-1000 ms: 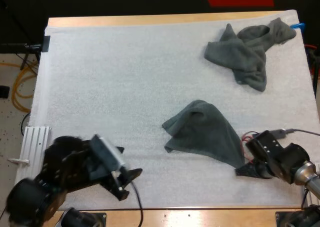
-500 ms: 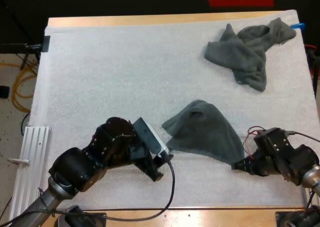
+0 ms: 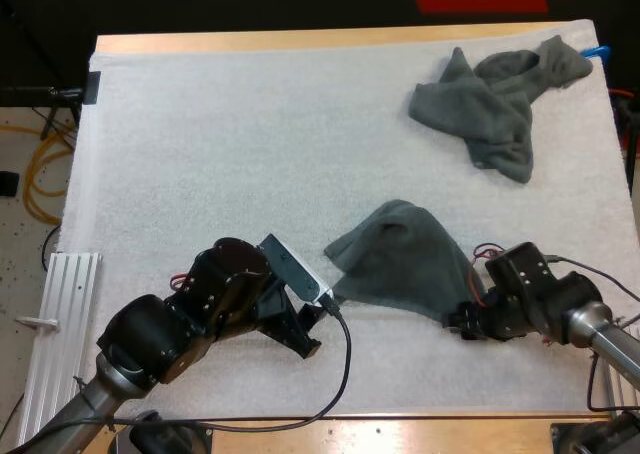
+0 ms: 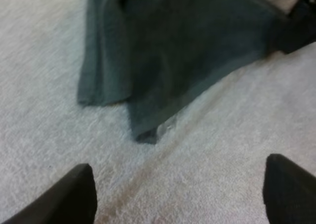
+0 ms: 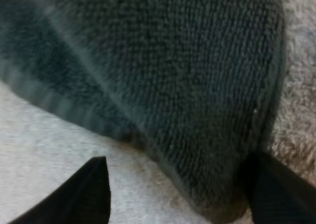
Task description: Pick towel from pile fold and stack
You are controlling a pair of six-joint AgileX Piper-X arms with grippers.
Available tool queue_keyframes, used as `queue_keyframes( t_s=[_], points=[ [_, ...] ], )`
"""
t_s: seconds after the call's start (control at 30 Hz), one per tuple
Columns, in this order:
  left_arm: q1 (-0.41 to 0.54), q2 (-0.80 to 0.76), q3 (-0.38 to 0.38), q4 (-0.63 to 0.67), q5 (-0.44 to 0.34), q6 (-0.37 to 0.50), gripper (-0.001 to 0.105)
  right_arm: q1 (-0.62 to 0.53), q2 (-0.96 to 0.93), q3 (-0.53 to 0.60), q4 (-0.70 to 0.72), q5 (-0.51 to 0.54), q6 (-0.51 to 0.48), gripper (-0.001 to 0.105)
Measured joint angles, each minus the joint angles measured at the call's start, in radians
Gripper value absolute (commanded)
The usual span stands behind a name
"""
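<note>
Mid-mat towel (image 3: 405, 259): dark grey-green cloth, matt, coarse looped pile, flatter band along hem. Far crumpled towel (image 3: 495, 99): same matt cloth. Mat (image 3: 250, 154): white, fuzzy, fibrous, matt. Bench (image 3: 300, 40): pale wood, smooth, faint sheen. Left jaws, right jaws: black, matt, smooth.

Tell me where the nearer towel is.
High view: the nearer towel lies on the white mat, right of centre, between the left gripper and right gripper.
</note>
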Motion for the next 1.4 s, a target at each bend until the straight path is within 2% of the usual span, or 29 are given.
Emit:
queue_keyframes(
  t_s=[0.2,0.27,0.33,0.47,0.63,0.73,0.87,1.1,1.4],
  points=[
    [0.0,-0.043,0.001,0.001,-0.016,-0.003,0.067,-0.003,0.055,-0.012,0.001,0.021,-0.005,0.026],
    [0.0,-0.06,0.001,0.001,-0.016,-0.004,0.067,-0.003,0.057,-0.013,0.003,0.034,-0.019,0.006],
    [0.0,-0.068,0.001,0.001,-0.016,-0.004,0.067,-0.003,0.056,-0.015,0.014,0.055,-0.032,0.0],
    [0.0,-0.068,0.005,-0.001,-0.016,-0.002,0.067,-0.003,0.026,-0.011,0.029,0.082,-0.057,0.0],
    [0.0,-0.018,0.014,-0.033,0.004,0.015,0.067,-0.003,-0.07,-0.011,0.125,0.13,-0.091,0.0],
    [-0.015,0.071,0.017,-0.083,0.034,0.032,0.067,-0.003,-0.114,-0.011,0.173,0.131,-0.091,0.0],
    [-0.065,0.213,0.018,-0.156,0.037,0.042,0.067,-0.003,-0.139,-0.011,0.187,0.155,-0.093,0.0],
    [-0.096,0.482,0.018,-0.21,-0.076,0.043,0.067,-0.003,-0.14,-0.011,0.211,0.202,-0.094,0.0],
    [-0.096,0.692,0.019,-0.323,-0.082,0.037,0.067,-0.003,-0.14,-0.011,0.231,0.209,-0.096,0.0]
  ],
)
